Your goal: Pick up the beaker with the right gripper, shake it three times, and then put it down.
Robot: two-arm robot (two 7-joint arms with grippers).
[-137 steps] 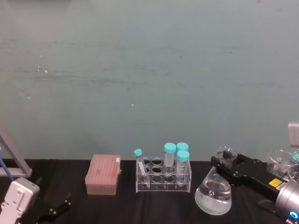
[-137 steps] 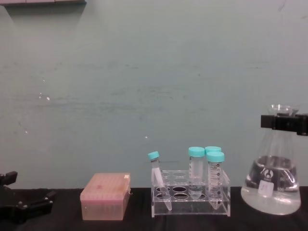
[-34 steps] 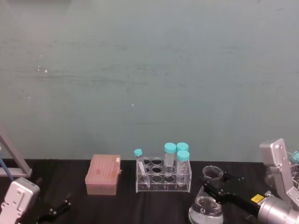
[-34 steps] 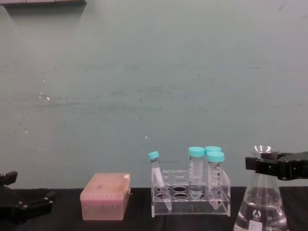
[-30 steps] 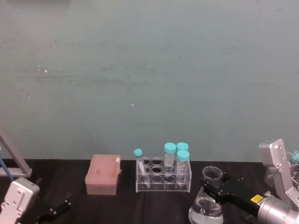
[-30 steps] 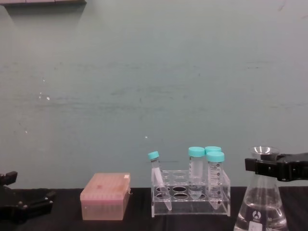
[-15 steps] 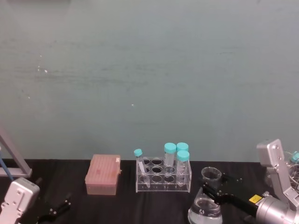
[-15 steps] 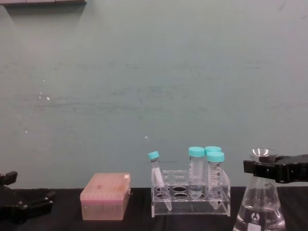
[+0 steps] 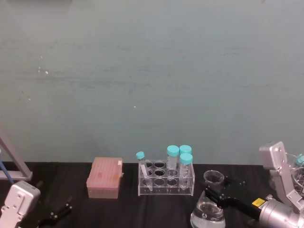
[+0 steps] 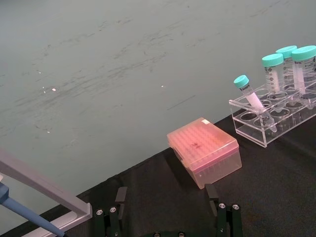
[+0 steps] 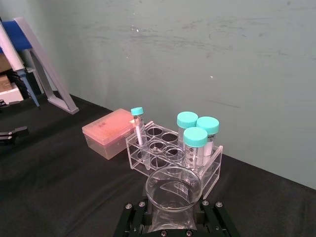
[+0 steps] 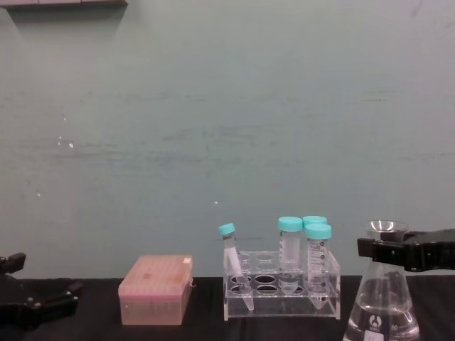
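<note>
The right tool (image 12: 387, 253) is clamped on the neck of the beaker (image 12: 382, 312), just under its flared lip, at the lower right of the chest view. The beaker stands upright with its wide base cut by the bottom edge of the frame, so whether it already rests on the table (image 9: 128, 204) cannot be told. It sits just right of the clear tube rack (image 12: 282, 284), apart from it. In the head view the same tool (image 9: 216, 194) holds the beaker (image 9: 208, 211) at the lower right.

The step in hand looks like the shake or the put-down; the frames alone do not settle which. If shakes remain, the next move calls for short strokes with the neck held firm so the liquid stays in. If it is the put-down, the base must meet the table flat before the grip lets go.

The left tool (image 10: 168, 217) is parked at the lower left of the head view, fingers spread wide and empty.

Counted: one beaker, one rack, four teal-capped tubes (image 12: 290, 245), one of them small and leaning, and one pink tip box (image 12: 156, 289).
</note>
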